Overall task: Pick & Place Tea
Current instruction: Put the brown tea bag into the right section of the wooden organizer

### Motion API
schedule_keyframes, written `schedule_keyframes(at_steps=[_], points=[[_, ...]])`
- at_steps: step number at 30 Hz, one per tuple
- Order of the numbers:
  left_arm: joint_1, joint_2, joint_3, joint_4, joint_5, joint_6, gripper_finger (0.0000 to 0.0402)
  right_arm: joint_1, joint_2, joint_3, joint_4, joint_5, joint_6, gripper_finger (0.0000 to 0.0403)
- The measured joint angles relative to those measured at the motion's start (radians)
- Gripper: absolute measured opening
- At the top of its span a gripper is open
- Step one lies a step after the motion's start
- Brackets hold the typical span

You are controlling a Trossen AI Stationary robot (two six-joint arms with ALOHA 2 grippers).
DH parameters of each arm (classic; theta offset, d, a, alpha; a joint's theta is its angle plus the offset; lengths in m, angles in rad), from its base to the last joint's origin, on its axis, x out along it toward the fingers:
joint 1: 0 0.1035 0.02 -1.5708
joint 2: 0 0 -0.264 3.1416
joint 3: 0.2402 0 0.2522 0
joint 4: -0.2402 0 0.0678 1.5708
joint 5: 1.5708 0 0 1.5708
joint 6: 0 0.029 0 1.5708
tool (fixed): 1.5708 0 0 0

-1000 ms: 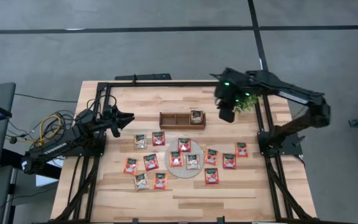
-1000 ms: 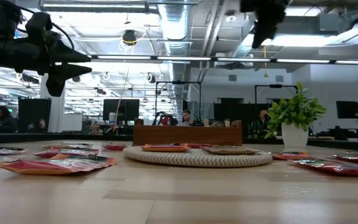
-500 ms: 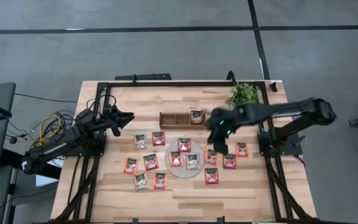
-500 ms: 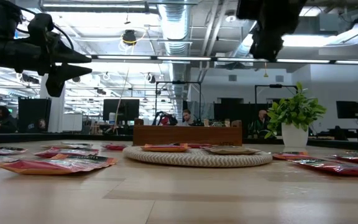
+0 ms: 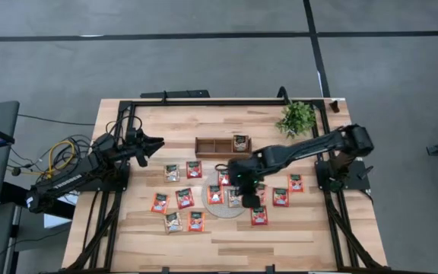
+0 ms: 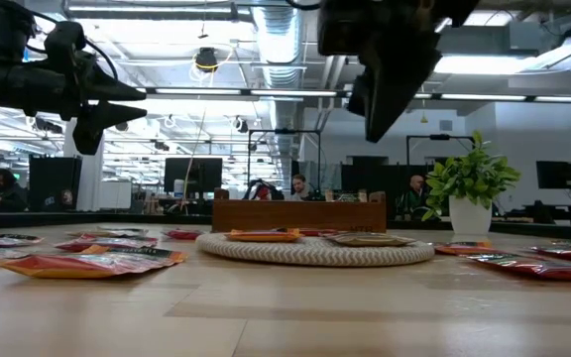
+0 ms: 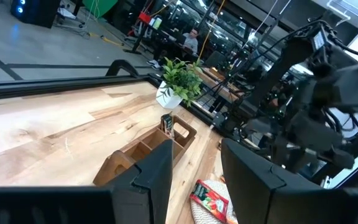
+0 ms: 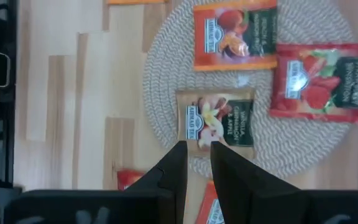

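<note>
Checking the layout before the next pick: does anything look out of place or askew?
Only one sachet stands in the wooden tray, in its rightmost compartment; the others lie flat on the table and round mat. Nothing looks spilled or damaged.

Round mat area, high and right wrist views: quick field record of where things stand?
mat: round, woven, on table
sachets on mat: three; pale sachet, orange sachet, red sachet
right claw: above mat, over pale sachet's edge, holds nothing
left claw: open, waiting at table's left
tray: one sachet in right compartment
</note>
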Motion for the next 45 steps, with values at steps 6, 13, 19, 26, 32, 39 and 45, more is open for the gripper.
schedule_keyframes(at_steps=[6,13,19,26,32,39,45], points=[[0.000,0.000,0.000,-0.002,0.000,0.000,0.0128,0.002,0.122,0.113,-0.067,0.058,0.063,0.0063],[0.000,0.000,0.000,-0.002,0.000,-0.002,0.0128,-0.004,0.173,0.135,-0.120,0.132,0.132,0.0063],[0.000,0.000,0.000,-0.003,0.000,-0.002,0.0128,-0.005,0.173,0.109,-0.145,0.152,0.176,0.0063],[0.000,0.000,0.000,-0.003,0.000,-0.002,0.0128,-0.006,0.173,0.109,-0.149,0.192,0.167,0.0063],[0.000,0.000,0.000,-0.003,0.000,-0.002,0.0128,-0.007,0.186,0.110,-0.144,0.206,0.149,0.0063],[0.000,0.000,0.000,-0.003,0.001,-0.002,0.0128,-0.007,0.240,0.107,-0.138,0.202,0.141,0.0063],[0.000,0.000,0.000,-0.003,0.001,-0.002,0.0128,-0.007,0.256,0.108,-0.112,0.186,0.131,0.0064]])
